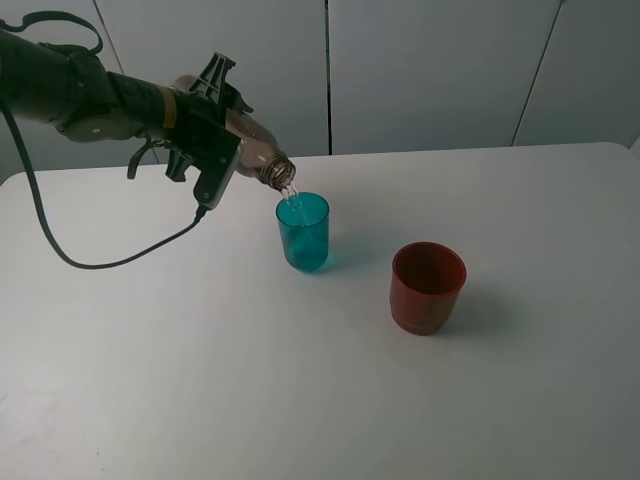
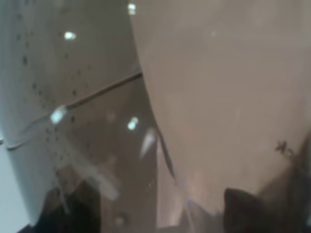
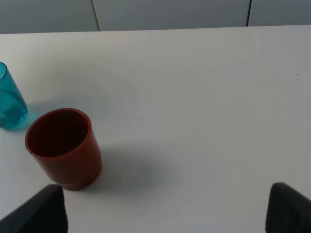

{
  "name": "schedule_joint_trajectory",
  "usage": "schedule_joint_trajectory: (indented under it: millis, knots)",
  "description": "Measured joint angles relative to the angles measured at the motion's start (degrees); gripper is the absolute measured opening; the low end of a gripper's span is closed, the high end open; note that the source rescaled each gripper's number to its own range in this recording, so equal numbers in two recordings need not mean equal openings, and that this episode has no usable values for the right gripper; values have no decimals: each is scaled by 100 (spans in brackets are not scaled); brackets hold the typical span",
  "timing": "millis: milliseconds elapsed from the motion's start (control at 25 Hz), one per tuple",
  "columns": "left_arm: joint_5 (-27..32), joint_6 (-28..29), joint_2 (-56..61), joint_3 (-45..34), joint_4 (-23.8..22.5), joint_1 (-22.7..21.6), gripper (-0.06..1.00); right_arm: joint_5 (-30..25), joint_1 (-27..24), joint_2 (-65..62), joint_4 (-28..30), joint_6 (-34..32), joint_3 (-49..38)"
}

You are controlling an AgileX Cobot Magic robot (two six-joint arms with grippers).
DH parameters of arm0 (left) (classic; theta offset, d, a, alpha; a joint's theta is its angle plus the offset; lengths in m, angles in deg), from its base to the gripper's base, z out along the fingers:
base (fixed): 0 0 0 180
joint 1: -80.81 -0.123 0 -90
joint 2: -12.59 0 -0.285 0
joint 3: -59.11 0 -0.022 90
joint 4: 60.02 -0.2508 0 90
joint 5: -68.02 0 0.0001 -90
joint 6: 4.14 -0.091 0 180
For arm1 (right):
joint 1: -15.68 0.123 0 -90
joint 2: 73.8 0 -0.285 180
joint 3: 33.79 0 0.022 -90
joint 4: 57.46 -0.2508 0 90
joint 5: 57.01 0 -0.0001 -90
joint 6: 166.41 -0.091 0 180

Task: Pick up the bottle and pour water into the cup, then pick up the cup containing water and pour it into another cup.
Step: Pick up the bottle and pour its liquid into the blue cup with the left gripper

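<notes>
The left gripper point(image 1: 212, 135) is clamped across the body of the bottle point(image 1: 255, 150), one black finger on the far side and one on the near side. It holds the bottle tilted well over, base up and to the left, neck slanting down to the right. In the left wrist view the smoky brown wall of the bottle point(image 2: 218, 97) fills almost everything, speckled with droplets, with the dark fingers point(image 2: 248, 208) just showing at the edge.

The bottle's mouth hangs just above the far-left rim of the cup point(image 1: 303, 232), not touching it, and a thin stream of water point(image 1: 290, 196) runs from the neck into the teal tumbler. The cup stands upright on the white table point(image 1: 500, 400), just right of the gripper and a little nearer than it.

The other cup point(image 1: 427, 288), red-brown and upright, stands to the right of the teal one and nearer, apart from it.

The right gripper point(image 3: 165, 213) is out of the high view. Its wrist camera shows its two dark fingertips point(image 3: 39, 211) spread wide with nothing between them, hovering over bare table, near the red-brown cup point(image 3: 63, 145), with the teal cup point(image 3: 9, 104) beyond that.

A black cable point(image 1: 100, 262) droops from the left arm and loops back up to the gripper
</notes>
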Motion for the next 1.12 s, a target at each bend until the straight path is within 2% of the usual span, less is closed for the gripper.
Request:
schedule_joint_trajectory:
  millis: [520,1120]
  knots:
    - [-81,-157,0,0,22,0,3,0,0,0,0,-32,0]
    - [-404,-883,0,0,22,0,3,0,0,0,0,0,0]
